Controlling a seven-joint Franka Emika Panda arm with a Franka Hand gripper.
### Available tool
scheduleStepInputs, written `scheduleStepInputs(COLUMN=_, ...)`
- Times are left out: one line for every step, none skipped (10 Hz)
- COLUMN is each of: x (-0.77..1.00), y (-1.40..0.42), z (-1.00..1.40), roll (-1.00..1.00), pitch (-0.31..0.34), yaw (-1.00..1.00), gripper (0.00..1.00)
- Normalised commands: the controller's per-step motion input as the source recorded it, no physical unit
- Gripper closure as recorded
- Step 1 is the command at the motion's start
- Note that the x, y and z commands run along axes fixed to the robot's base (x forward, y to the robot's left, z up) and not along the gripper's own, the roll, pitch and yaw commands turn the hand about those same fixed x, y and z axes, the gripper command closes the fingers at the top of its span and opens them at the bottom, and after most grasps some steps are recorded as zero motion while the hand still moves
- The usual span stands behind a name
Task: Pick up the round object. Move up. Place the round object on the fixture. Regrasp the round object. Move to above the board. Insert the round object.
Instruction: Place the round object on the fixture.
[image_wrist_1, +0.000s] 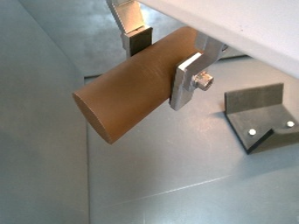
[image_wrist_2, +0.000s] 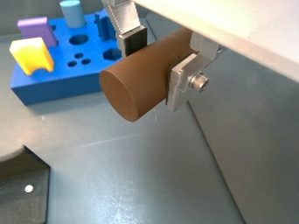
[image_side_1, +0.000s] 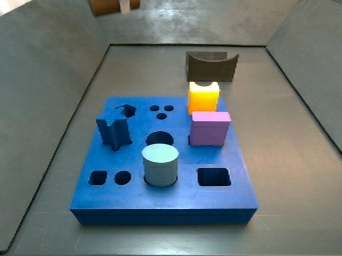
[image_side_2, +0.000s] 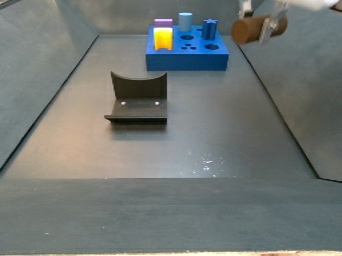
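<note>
My gripper (image_wrist_1: 163, 63) is shut on the round object (image_wrist_1: 131, 91), a reddish-brown cylinder peg that lies crosswise between the fingers (image_wrist_1: 187, 80). It also shows in a wrist view (image_wrist_2: 138, 77), held well above the floor. In a side view the gripper (image_side_2: 258, 24) holds the peg high at the right wall, beside the board (image_side_2: 187, 52). In a side view most of the peg's length (image_side_1: 112, 6) shows at the frame's edge. The fixture (image_side_2: 136, 98), a dark bracket with a curved notch, stands on the floor; it also shows in a side view (image_side_1: 210, 68) and a wrist view (image_wrist_1: 260, 114).
The blue board (image_side_1: 167, 160) carries a yellow piece (image_side_1: 203, 96), a pink block (image_side_1: 210, 128), a pale teal cylinder (image_side_1: 160, 163) and a dark blue piece (image_side_1: 112, 128), with several open holes. Grey walls enclose the floor.
</note>
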Motion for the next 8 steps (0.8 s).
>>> scheduleStepInputs(x=1.0, y=-0.09, z=-0.12, roll=0.04, pitch=-0.006, yaw=1.0, gripper=1.0)
scheduleStepInputs(x=1.0, y=-0.09, z=-0.15, roll=0.04, pitch=-0.004, yaw=1.0, gripper=1.0)
scheduleStepInputs(x=1.0, y=-0.08, z=-0.14, roll=0.04, pitch=-0.004, yaw=1.0, gripper=1.0)
scheduleStepInputs(x=1.0, y=-0.07, z=-0.13, roll=0.04, pitch=0.0, yaw=1.0, gripper=1.0)
scheduleStepInputs(x=1.0, y=-0.07, z=-0.13, roll=0.04, pitch=0.001, yaw=1.0, gripper=1.0)
scheduleStepInputs(x=1.0, y=-0.06, z=-0.12, roll=0.05, pitch=0.0, yaw=1.0, gripper=1.0)
scheduleStepInputs(x=1.0, y=-0.06, z=-0.12, roll=0.05, pitch=0.001, yaw=1.0, gripper=1.0)
scheduleStepInputs(x=1.0, y=-0.06, z=-0.11, roll=0.05, pitch=0.007, yaw=1.0, gripper=1.0)
